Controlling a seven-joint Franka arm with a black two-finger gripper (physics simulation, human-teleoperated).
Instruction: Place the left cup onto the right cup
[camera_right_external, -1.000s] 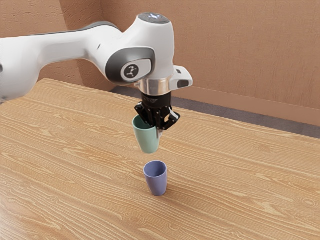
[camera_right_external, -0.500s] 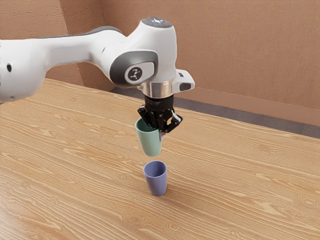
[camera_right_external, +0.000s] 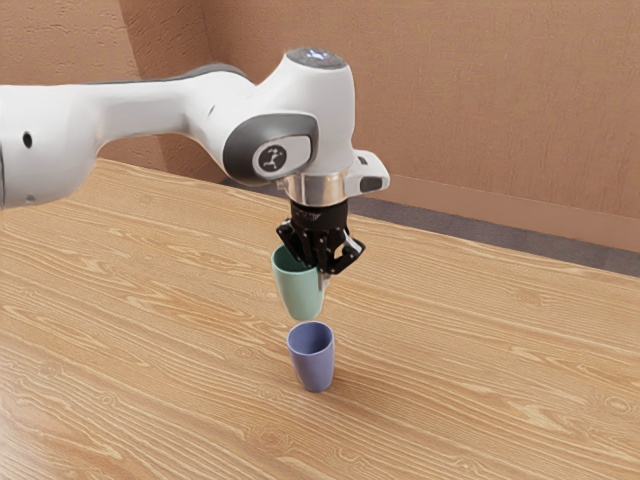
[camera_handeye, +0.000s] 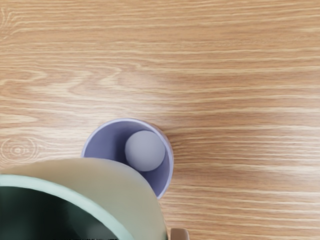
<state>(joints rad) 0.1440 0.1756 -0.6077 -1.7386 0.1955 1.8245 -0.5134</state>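
The black gripper (camera_right_external: 322, 262) hung above the wooden table (camera_right_external: 480, 330), its jaws pinching the rim of the green cup (camera_right_external: 298, 292). The cup was held mouth-up in the air just over the purple cup (camera_right_external: 311, 356), seemingly so it could be lowered to nest inside.

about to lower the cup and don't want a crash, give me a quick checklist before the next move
1. Grip: gripper shut on the green cup at its rim, cup off the table: ok.
2. Purple cup upright, mouth open, nothing inside in the wrist view: ok.
3. Gap: cups apart, green above purple: ok.
4. Green cup mouth up, about upright: ok.
5. Centring: green base looks slightly toward the exterior view's left of the purple mouth: cannot tell.
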